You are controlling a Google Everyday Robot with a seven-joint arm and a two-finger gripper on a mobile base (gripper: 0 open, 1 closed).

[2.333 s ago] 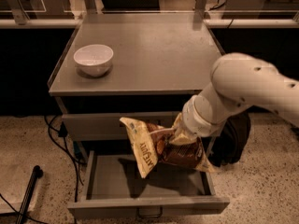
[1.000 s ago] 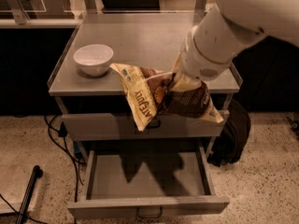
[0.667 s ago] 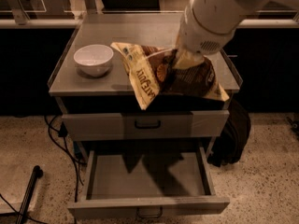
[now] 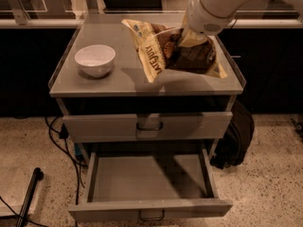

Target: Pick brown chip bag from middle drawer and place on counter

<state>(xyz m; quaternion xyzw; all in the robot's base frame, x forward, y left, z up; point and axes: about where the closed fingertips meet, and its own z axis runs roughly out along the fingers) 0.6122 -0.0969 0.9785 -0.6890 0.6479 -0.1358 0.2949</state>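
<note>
Camera view looks down at the cabinet, and I have the gripper (image 4: 188,38) above the right half of the grey surface (image 4: 106,85), hanging from the white arm (image 4: 214,4) that enters at the top right. The gripper is clamped on the brown chip bag (image 4: 163,51), gripping it near its upper middle. The bag hangs tilted over the surface, with the cream lettered end pointing down to the left and the dark brown body to the right. Its shadow falls on the surface just beneath; I cannot tell whether the lowest corner touches. A white bowl (image 4: 95,59) sits upright on the left side of the surface, well apart from the bag. Below, the upper drawer (image 4: 106,126) is closed, showing its front panel and dark handle. The middle drawer (image 4: 142,178) is pulled out, its flat grey floor showing. A dark backpack (image 4: 235,137) leans on the floor to the right of the cabinet, and cables (image 4: 57,143) trail on the left.
</note>
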